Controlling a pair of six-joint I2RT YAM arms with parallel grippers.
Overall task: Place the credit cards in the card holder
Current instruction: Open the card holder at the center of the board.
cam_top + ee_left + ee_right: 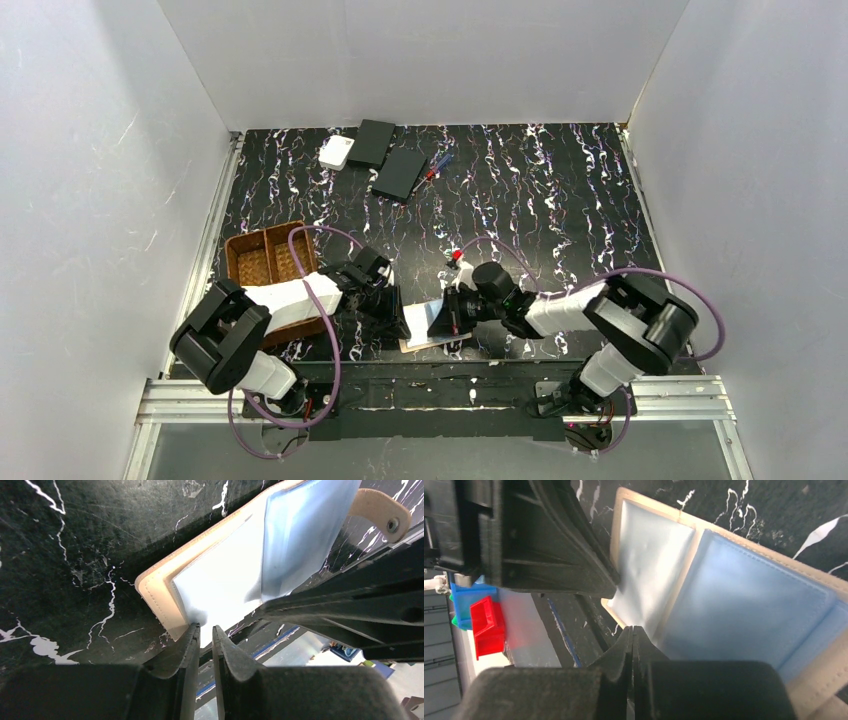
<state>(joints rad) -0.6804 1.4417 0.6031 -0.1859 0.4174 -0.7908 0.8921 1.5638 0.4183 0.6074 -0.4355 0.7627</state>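
Card holder (160, 587) open, pockets apparently empty; all loading outstanding. Left gripper (205, 630) jaws near-closed at pocket edge, grip unclear. Right gripper (632, 632) jaws fully closed, nothing visibly held.

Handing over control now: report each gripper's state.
Left gripper: slightly open at a card holder pocket edge.
Right gripper: shut, holding nothing.

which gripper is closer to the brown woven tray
Left. The left gripper is just beside the woven tray, at the tray-side edge of the card holder; the right gripper is farther off, on the holder's opposite side.
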